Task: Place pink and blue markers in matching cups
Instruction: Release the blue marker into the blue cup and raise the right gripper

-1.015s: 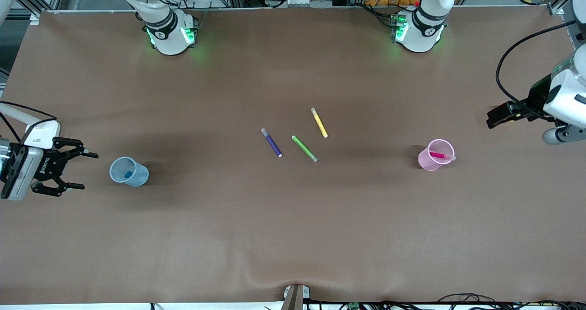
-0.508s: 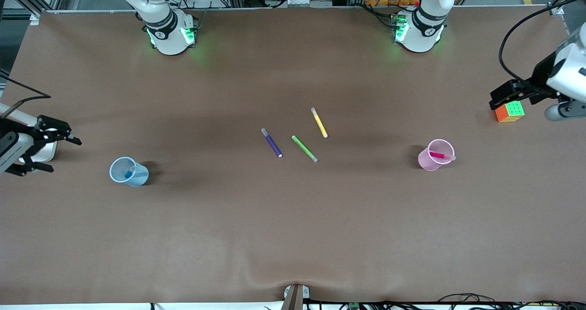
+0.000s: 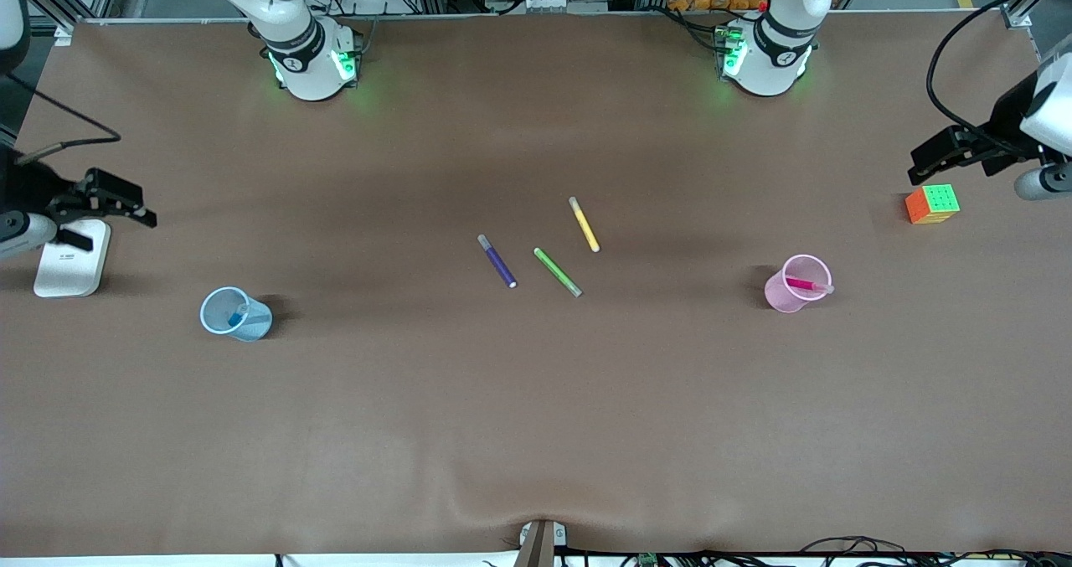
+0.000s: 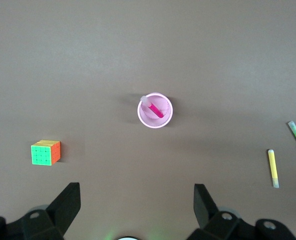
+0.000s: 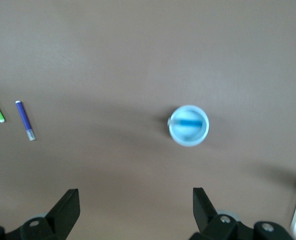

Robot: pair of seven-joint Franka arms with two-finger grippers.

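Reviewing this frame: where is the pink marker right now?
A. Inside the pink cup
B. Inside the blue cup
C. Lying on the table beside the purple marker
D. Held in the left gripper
A. The pink marker leans inside the pink cup, its pale end at the rim; the left wrist view shows the same, and the left gripper is open and holds nothing.

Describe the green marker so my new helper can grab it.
Three loose markers lie mid-table, between the blue cup and pink cup. The green marker is the middle one, nearest the front camera, between the purple marker and yellow marker.
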